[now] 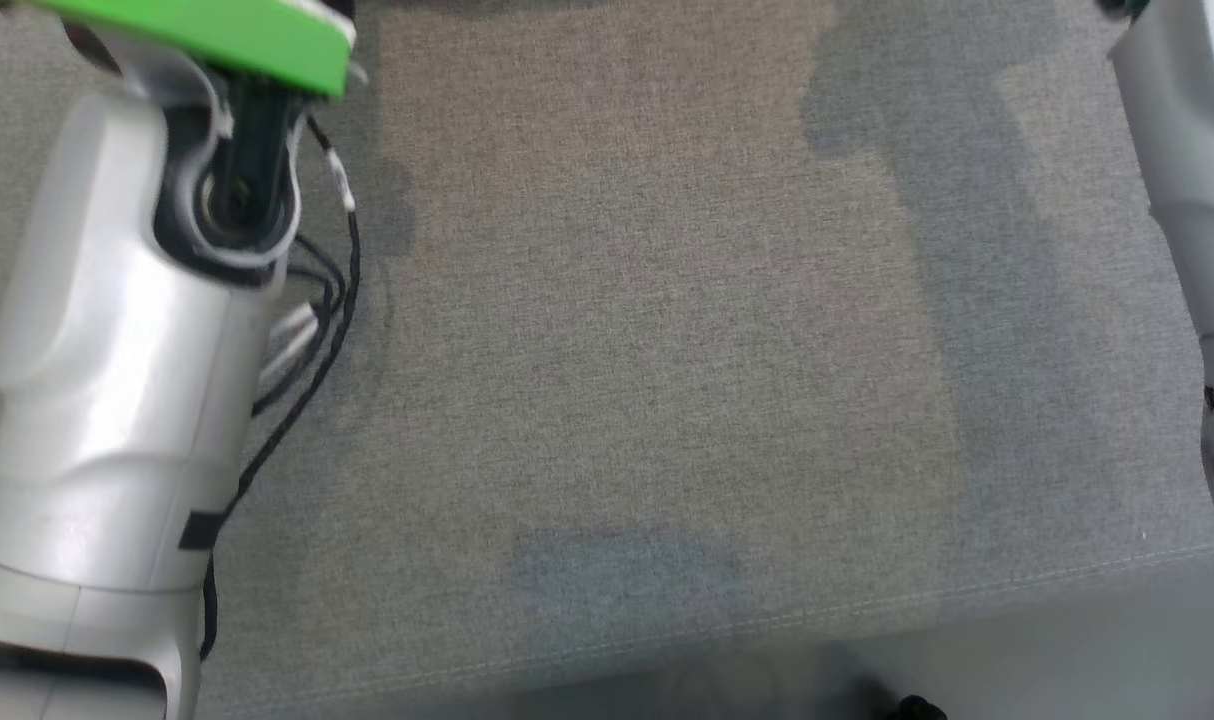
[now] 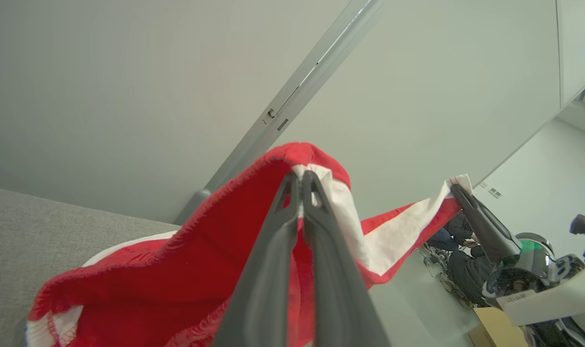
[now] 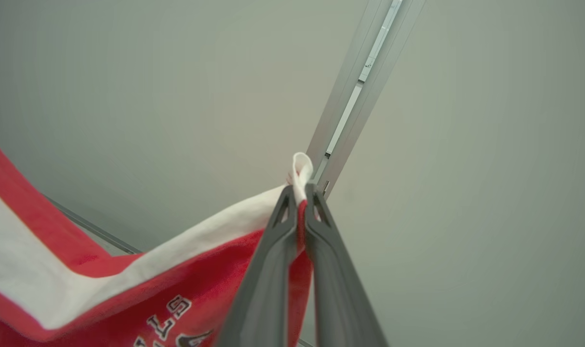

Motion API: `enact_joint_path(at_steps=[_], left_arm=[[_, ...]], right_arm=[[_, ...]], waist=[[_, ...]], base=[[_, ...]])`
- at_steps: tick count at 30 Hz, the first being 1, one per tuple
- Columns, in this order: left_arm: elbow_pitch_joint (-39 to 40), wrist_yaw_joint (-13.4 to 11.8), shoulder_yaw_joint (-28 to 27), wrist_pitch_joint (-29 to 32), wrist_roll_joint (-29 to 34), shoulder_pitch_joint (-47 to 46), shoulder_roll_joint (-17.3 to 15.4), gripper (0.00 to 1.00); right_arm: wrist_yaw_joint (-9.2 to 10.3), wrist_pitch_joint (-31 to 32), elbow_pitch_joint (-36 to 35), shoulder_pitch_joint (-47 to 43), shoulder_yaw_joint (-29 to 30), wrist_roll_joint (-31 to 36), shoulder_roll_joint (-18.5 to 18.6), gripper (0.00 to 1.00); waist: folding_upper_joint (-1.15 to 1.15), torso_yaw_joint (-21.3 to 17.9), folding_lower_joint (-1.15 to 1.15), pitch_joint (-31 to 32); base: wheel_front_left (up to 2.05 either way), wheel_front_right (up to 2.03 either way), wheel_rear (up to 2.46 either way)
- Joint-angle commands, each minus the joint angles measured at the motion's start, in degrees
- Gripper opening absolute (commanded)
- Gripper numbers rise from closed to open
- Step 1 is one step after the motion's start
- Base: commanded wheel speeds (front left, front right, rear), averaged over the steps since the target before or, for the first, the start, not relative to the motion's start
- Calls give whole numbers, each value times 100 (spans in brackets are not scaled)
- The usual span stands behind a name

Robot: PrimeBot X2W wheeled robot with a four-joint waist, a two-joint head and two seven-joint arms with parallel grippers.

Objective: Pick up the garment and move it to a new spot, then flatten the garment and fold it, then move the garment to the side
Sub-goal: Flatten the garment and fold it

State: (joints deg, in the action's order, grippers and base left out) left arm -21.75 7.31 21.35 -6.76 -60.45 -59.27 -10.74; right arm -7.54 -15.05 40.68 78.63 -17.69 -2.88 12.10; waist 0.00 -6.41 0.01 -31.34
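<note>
You have the left fingers [image 2: 269, 270] pressed together on a red fold of the garment [image 2: 167, 270]. The right fingers [image 3: 271, 270] pinch its white-banded edge. The garment hangs strung between the two, up in the air, with the grey surface [image 1: 647, 350] below it.

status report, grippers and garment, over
Left gripper shut on red-and-white fabric garment. Right gripper shut on its white edge. Garment held up between both. No obstruction seen on grey woven surface.

Bare pale walls [image 2: 104, 86], a metal rail [image 2: 297, 91] and grey upholstery [image 1: 647, 350] suggest a lab.
</note>
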Motion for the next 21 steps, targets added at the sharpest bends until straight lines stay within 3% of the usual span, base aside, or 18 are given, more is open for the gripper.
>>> enact_joint_path(at_steps=[1,4,13,21], left_arm=[[21,21,35,-104,35,299,-126,0],[-75,20,259,-79,165,896,-267,0],[-15,-464,670,129,384,2088,-436,0],[182,-1041,1075,311,788,2925,-705,0]], right_arm=[[9,-11,-104,-329,-113,-160,138,0],[9,93,-295,-995,-337,-499,307,0],[9,515,-1069,-2840,-262,-1303,722,0],[10,890,-1747,-4466,141,-1150,942,0]], waist=[[0,69,-1,315],[0,86,-1,635],[0,104,-1,1400],[0,125,-1,1958]], base=[[0,0,0],[0,0,0],[0,0,0],[0,0,0]])
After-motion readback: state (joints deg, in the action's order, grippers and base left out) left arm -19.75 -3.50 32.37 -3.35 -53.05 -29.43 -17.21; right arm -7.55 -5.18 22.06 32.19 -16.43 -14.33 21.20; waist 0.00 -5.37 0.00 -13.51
